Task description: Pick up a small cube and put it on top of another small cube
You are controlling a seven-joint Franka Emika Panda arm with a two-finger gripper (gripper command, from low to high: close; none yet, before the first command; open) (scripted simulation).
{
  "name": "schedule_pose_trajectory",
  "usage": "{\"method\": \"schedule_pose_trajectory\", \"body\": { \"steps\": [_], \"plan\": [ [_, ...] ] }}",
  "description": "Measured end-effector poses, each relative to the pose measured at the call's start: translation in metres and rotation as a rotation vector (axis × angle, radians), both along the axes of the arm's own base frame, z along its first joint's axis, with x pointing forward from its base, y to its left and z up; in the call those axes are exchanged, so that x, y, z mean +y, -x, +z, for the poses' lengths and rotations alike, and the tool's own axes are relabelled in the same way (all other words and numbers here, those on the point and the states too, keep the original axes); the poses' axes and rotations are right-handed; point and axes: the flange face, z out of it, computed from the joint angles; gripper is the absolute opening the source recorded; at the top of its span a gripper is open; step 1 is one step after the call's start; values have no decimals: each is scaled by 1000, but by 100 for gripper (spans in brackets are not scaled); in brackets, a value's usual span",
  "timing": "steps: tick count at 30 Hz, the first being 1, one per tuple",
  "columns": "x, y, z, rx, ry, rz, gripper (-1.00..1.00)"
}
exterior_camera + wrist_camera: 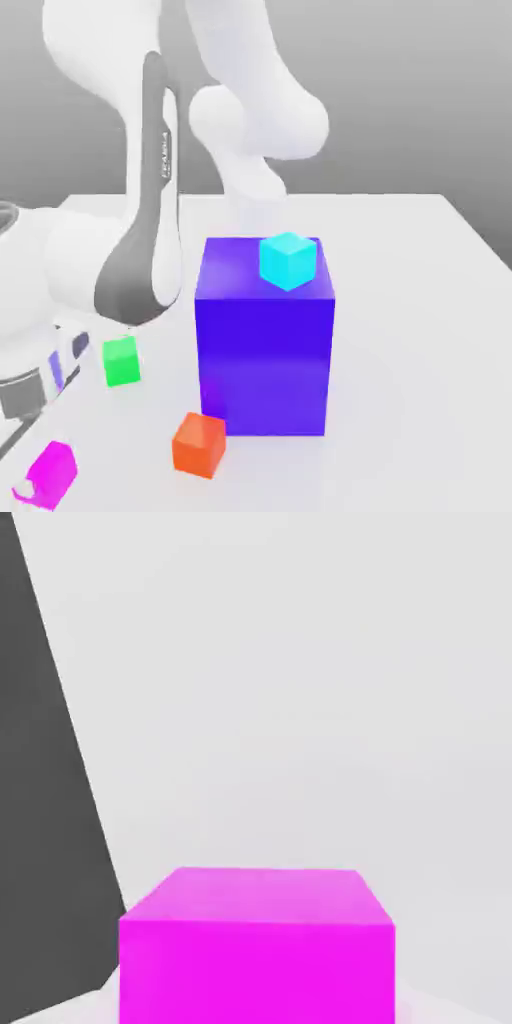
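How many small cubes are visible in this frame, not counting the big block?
4. The magenta cube sits at the exterior view's lower left, the green cube above it, the orange cube before the purple-blue block, the cyan cube on top. Others may hide behind the arm.
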Motion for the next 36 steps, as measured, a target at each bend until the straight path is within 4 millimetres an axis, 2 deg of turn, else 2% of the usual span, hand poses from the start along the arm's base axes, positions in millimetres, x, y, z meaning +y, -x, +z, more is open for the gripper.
{"method": "schedule_pose_trajectory", "body": {
  "steps": [6, 16, 25, 28, 34, 35, 36],
  "plan": [
    [-8, 56, 8, 82, 50, 158, -100],
    [-15, 149, 42, 105, 49, 360, -100],
    [14, 218, 57, -7, -33, 560, -100],
    [19, 224, 44, -36, -51, 591, -100],
    [20, 226, -3, -39, -53, 595, -100],
    [21, 226, -8, -38, -52, 596, 100],
    [21, 225, -8, -37, -52, 599, 100]
  ]
}}
